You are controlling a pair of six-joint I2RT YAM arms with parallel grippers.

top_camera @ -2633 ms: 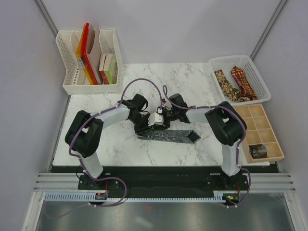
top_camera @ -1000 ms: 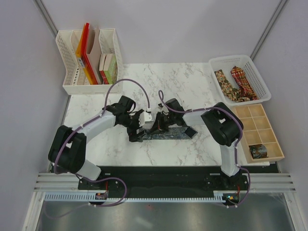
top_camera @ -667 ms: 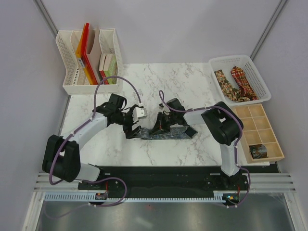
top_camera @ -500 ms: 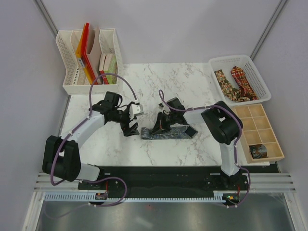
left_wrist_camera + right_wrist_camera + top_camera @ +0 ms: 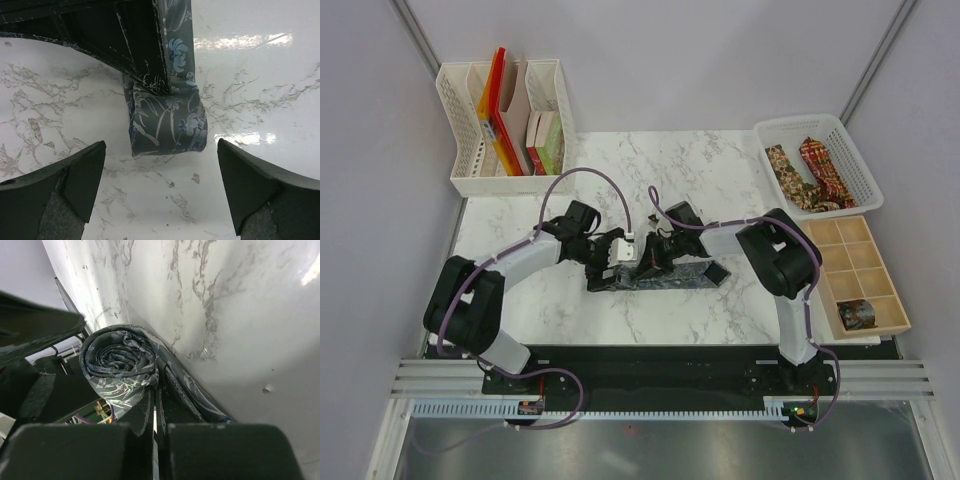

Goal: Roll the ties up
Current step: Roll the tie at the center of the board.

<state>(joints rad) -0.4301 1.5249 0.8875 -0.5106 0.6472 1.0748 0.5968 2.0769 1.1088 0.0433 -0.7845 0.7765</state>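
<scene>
A dark grey-green tie (image 5: 682, 276) lies across the middle of the marble table (image 5: 700, 170), its left end wound into a roll (image 5: 167, 122). In the right wrist view the roll's (image 5: 122, 365) spiral shows. My right gripper (image 5: 156, 402) is shut, its tips resting against the tie right beside the roll; pinched fabric cannot be made out. In the top view the right gripper (image 5: 646, 262) sits over the roll. My left gripper (image 5: 160, 150) is open just left of the roll, which lies ahead of its fingertips, untouched. Its place in the top view is (image 5: 604, 268).
A white basket (image 5: 855, 160) at the back right holds a brown-gold tie (image 5: 782, 168) and a red tie (image 5: 823, 172). A wooden compartment tray (image 5: 840, 235) at the right holds one rolled tie (image 5: 856, 314). A white file rack (image 5: 470, 120) with folders and books stands at the back left.
The left gripper swung away to the left, then came back to the roll's left side, open throughout. The right gripper closed at the roll.
</scene>
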